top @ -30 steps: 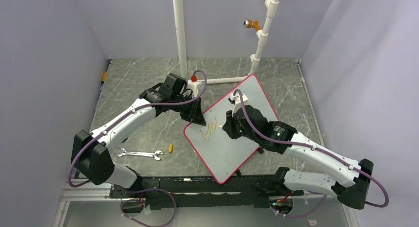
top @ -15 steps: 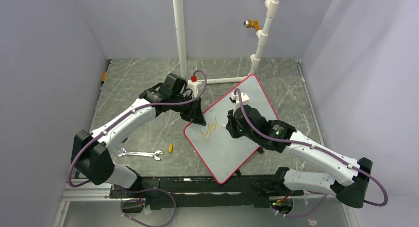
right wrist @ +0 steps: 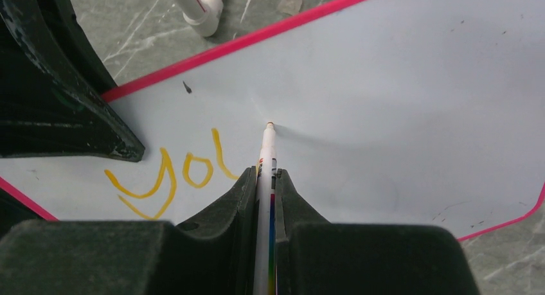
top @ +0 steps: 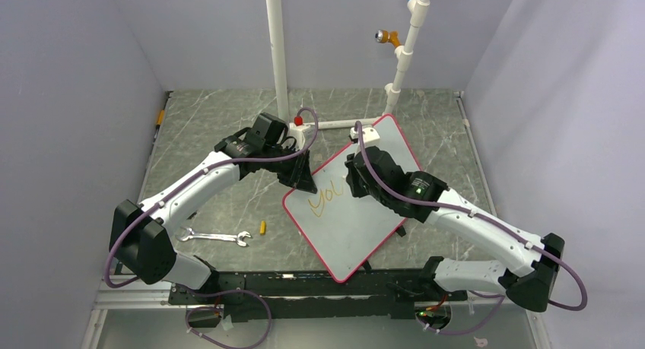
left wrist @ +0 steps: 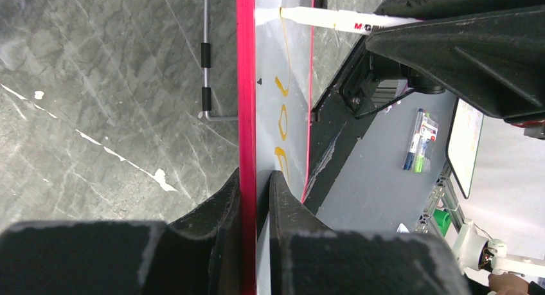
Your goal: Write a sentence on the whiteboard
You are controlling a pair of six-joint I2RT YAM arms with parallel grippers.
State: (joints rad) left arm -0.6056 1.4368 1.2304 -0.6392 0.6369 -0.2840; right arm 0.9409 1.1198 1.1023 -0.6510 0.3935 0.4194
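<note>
The whiteboard (top: 357,239) lies slanted on the marble table, its red rim facing my arms. My left gripper (top: 305,183) is shut on its left rim; in the left wrist view the fingers (left wrist: 226,205) pinch the red edge of the whiteboard (left wrist: 297,63). My right gripper (top: 356,176) is shut on a white marker (right wrist: 267,150) whose tip touches the whiteboard (right wrist: 398,102). The sentence (top: 325,200) is orange-yellow lettering that reads "You"; the sentence (right wrist: 170,174) lies left of the marker tip, its last letter partly hidden behind the fingers.
A steel wrench (top: 214,236) and a small yellow piece (top: 263,226) lie on the table left of the board. A white pipe frame (top: 278,52) stands at the back, with a red knob (top: 298,121) near its foot. Grey walls close in both sides.
My right gripper has drawn the marker away from me across the board, adding the last letter, so "Yo" now reads "You". The left gripper and the board have not moved.
</note>
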